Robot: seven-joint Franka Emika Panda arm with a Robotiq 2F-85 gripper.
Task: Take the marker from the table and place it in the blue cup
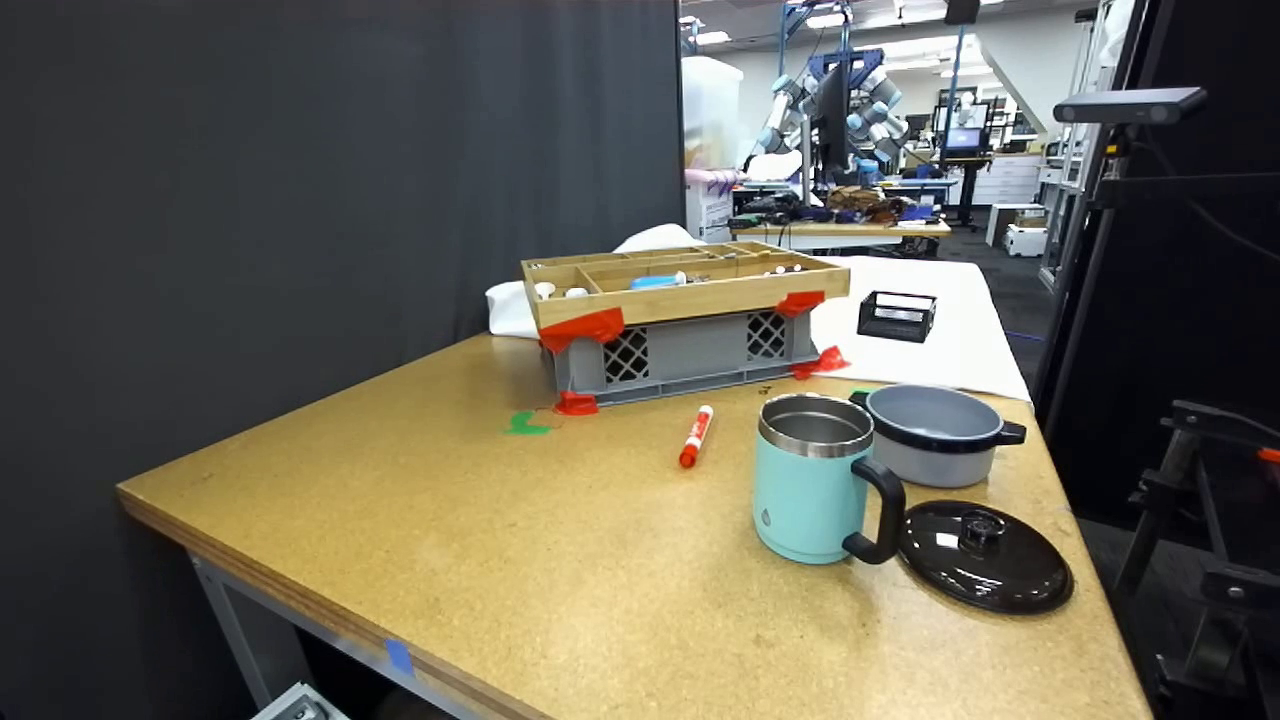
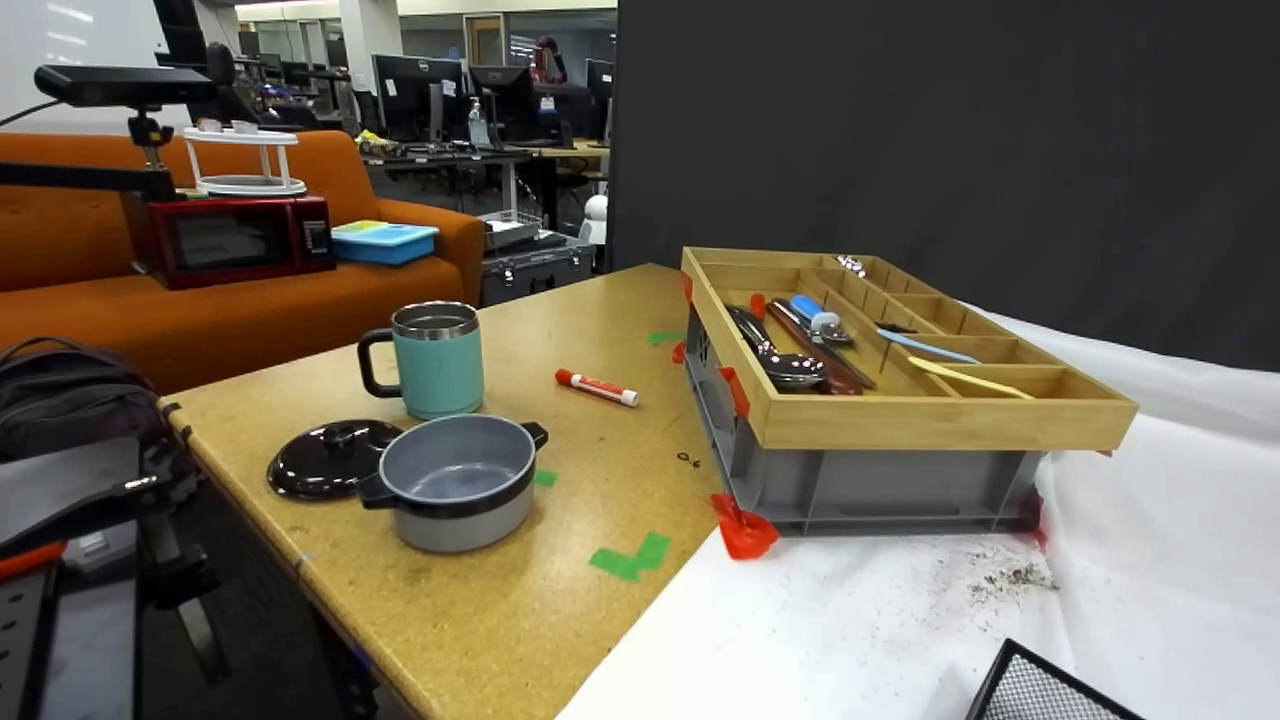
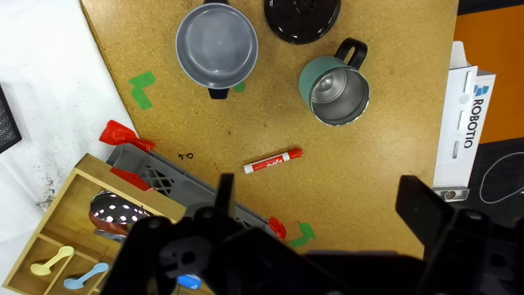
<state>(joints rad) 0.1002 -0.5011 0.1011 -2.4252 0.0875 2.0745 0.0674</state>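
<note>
The red dry-erase marker lies on the tan surface, between the turquoise travel mug and the grey plastic crate, touching neither. In the wrist view the pincer stands spread wide with nothing in its grasp. The marker's length runs roughly along the line on which the pincer would close, so without a wrist turn, closing may butt the ends and spin the marker away; its round barrel could also roll if nudged. A descent straying toward the crate risks striking the wooden cutlery tray on top. Carried flat, the marker would likely snag on the mug instead of dropping in.
</note>
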